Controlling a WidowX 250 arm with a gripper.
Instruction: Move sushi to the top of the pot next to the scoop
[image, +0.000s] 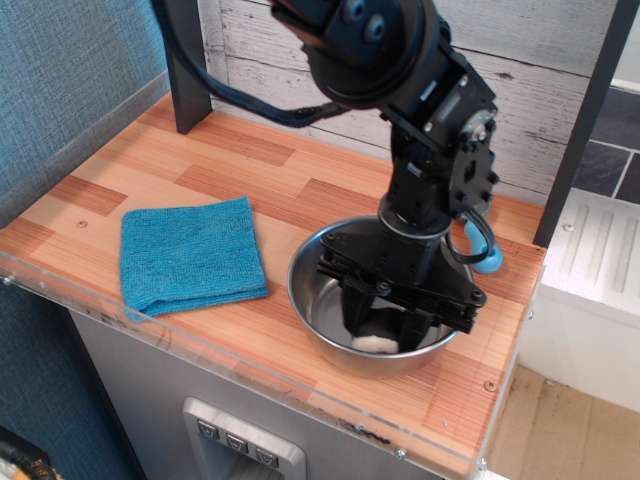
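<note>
Nearest the camera, the front edge of the wooden counter (200, 350) runs along under a clear strip. Just behind it sits the pot (312, 300), a shiny round steel bowl on the right half of the counter. Down inside it is the gripper (385, 325), its two black fingers (355, 310) reaching to the bottom. Between them lies the sushi (375, 342), showing only as a white patch with a bit of black wrap above; the fingers stand on either side of it, close in, but whether they press on it cannot be told from this angle. So the sushi is at the bottom of the pot, toward its near side. To the left, well apart from the pot, a blue cloth (190, 255) lies folded flat. Behind the pot, at its far right rim, a light-blue piece of the scoop (486, 258) peeks out past the arm (440, 130). Farthest back is a whitewashed plank wall (540, 60).
</note>
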